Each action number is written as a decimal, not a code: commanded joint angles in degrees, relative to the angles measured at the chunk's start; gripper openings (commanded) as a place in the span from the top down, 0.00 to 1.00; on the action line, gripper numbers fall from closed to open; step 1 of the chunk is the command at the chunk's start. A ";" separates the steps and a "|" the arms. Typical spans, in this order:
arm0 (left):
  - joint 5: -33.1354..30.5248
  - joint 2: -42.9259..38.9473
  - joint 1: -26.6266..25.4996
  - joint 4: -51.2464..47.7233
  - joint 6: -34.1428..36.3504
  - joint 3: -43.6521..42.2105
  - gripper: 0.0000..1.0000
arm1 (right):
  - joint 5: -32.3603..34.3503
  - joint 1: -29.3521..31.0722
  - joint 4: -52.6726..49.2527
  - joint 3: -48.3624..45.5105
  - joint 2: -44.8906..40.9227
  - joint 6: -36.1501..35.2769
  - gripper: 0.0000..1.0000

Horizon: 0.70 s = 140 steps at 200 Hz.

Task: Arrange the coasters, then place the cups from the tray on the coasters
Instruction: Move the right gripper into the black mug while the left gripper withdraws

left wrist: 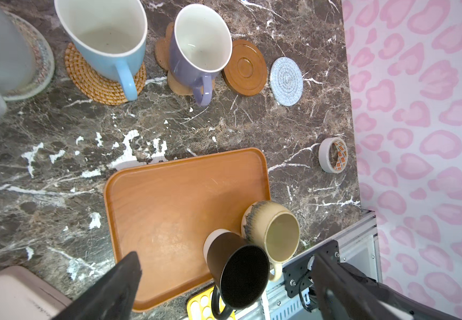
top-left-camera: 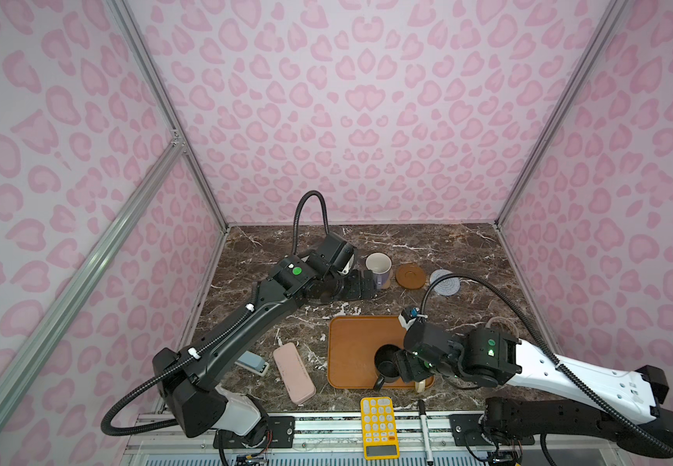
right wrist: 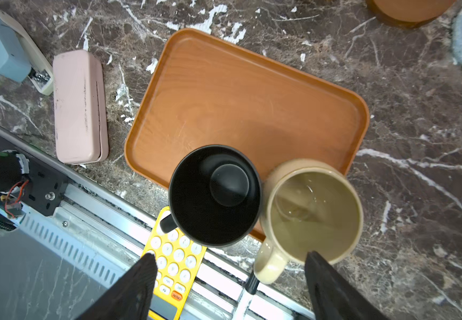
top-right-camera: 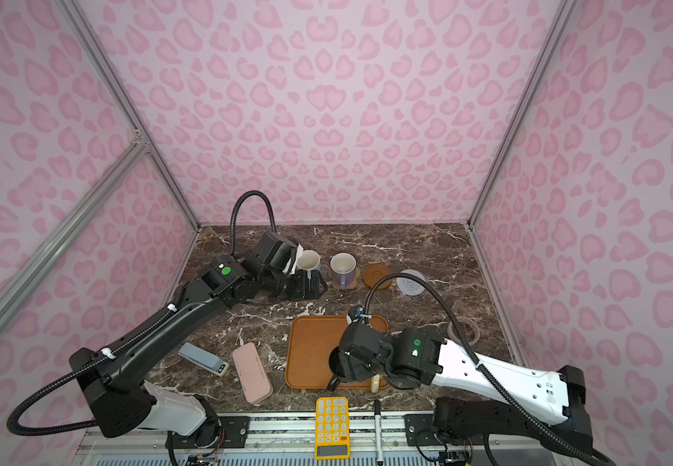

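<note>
While the left gripper (left wrist: pixel 230 253) hangs by the back row with jaws wide apart and empty, the speckled white mug (left wrist: pixel 0 50), cut off by the frame edge, stands on the woven coaster (left wrist: pixel 41 63), the light blue mug (left wrist: pixel 108 63) on rattan (left wrist: pixel 91 80) and the lavender mug (left wrist: pixel 185 66) on cork (left wrist: pixel 163 52). The wooden disc (left wrist: pixel 245 68) and crocheted coaster (left wrist: pixel 286 81) lie bare. At the tray (right wrist: pixel 224 91)'s near right corner, the matte black mug (right wrist: pixel 213 194) and glossy cream mug (right wrist: pixel 313 210) stand side by side under the right gripper (right wrist: pixel 230 257), whose jaws are apart, gripping nothing.

L arm stretched fwd, L gripper (left wrist: pixel 228 253) jaws spread wide, R gripper (right wrist: pixel 230 257) facing down, jaws apart
</note>
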 commanded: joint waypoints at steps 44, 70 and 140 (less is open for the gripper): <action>3.02 -9.75 -1.80 2.85 -7.94 -15.32 0.02 | 4.15 9.85 0.32 0.15 6.56 10.18 0.25; 2.06 -12.06 -3.92 1.98 -10.36 -18.64 0.02 | 0.82 10.06 2.30 -0.98 7.70 10.25 0.33; 1.06 -15.31 -8.43 3.60 -16.10 -26.15 0.02 | -4.57 10.17 5.00 -0.77 13.64 8.15 0.50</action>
